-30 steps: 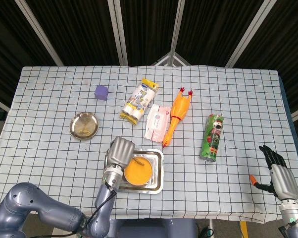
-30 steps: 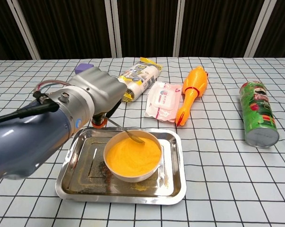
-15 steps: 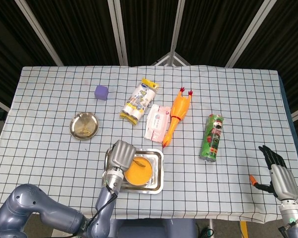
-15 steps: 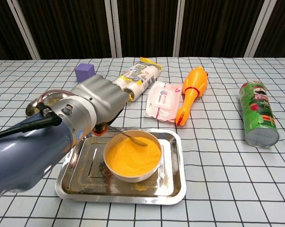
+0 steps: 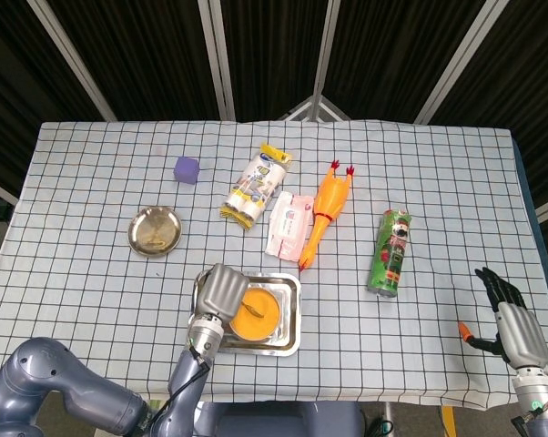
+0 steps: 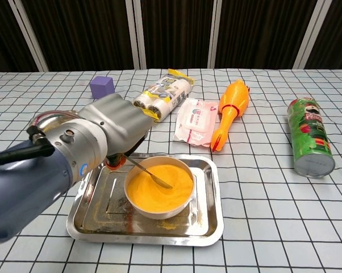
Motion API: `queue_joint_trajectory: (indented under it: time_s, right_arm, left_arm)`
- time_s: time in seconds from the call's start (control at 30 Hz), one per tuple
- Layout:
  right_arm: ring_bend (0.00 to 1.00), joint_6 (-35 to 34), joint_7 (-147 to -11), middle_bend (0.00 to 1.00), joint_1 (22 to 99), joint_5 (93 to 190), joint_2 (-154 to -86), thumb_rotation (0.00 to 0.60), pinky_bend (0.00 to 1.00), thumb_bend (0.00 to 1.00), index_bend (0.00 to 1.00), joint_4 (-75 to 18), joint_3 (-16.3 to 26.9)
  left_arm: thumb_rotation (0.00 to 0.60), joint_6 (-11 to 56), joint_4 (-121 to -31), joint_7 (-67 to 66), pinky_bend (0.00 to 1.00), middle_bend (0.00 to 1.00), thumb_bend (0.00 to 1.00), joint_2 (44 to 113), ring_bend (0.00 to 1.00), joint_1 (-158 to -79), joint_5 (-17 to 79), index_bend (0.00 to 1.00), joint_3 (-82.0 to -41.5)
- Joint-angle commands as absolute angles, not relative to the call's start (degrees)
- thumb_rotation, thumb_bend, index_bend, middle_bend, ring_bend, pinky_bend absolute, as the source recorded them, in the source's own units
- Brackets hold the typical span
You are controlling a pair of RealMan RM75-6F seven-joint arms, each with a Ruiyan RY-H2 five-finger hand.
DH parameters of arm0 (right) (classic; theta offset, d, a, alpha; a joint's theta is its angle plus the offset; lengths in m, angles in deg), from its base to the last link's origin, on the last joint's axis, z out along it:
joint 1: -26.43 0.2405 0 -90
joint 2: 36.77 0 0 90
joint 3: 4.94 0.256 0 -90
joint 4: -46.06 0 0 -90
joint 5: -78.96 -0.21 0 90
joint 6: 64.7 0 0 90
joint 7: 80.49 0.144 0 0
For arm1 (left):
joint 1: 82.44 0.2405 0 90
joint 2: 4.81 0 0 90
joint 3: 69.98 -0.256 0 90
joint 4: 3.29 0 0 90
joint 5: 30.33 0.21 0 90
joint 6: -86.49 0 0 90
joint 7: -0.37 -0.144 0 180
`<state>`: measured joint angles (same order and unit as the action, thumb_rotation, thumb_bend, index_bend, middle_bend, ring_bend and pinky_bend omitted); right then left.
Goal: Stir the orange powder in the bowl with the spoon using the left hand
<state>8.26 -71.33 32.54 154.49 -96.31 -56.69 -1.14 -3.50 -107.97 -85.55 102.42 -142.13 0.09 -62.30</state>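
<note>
Orange powder [image 6: 159,186] fills one bowl [image 6: 158,208] in one steel tray [image 6: 208,224]. Left hand [image 6: 111,128] fingers close on one spoon [image 6: 151,174], tip beyond them in powder. Right hand [image 5: 509,320] fingers spread, holding nothing.
</note>
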Motion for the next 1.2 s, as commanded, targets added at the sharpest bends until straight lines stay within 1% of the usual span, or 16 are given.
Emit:
queue_joint_trajectory:
  time_s: [0.03,0.17,0.33,0.63,1.03,1.2]
  right_arm:
    - [0.00,8.3,-71.3,0.00,32.5,154.5,-96.3,0.600,0.00,0.37,0.00,-56.7,-1.1]
    - [0.00,8.3,-71.3,0.00,32.5,154.5,-96.3,0.600,0.00,0.37,0.00,-56.8,-1.2]
    - [0.00,8.5,-71.4,0.00,32.4,154.5,-96.3,0.600,0.00,0.37,0.00,-56.9,-1.1]
    - [0.00,8.3,-71.4,0.00,32.5,154.3,-96.3,0.600,0.00,0.37,0.00,-57.0,-1.1]
    - [0.00,8.0,-71.0,0.00,32.6,153.9,-96.2,0.600,0.00,0.37,0.00,-56.8,-1.0]
    - [0.00,7.9,-71.0,0.00,32.6,154.0,-96.2,0.600,0.00,0.37,0.00,-56.8,-1.0]
  left_arm:
    - [0.600,-4.0,-109.4,-85.6,0.99,1.00,0.80,101.6,1.00,-141.8,0.5,0.81,-62.4]
    - [0.600,-4.5,-110.7,-86.0,0.99,1.00,0.80,100.8,1.00,-141.5,0.9,0.81,-63.1]
    - [0.600,-5.0,-111.9,-85.9,0.99,1.00,0.80,100.4,1.00,-141.1,0.9,0.81,-63.0]
    - [0.600,-6.0,-114.3,-87.5,0.99,1.00,0.80,100.0,1.00,-141.2,-3.0,0.81,-60.4]
    - [0.600,-6.5,-113.4,-91.5,0.99,1.00,0.80,101.8,1.00,-143.2,-8.3,0.81,-58.3]
    - [0.600,-7.3,-112.9,-93.7,0.99,1.00,0.80,102.3,1.00,-144.5,-10.5,0.81,-56.7]
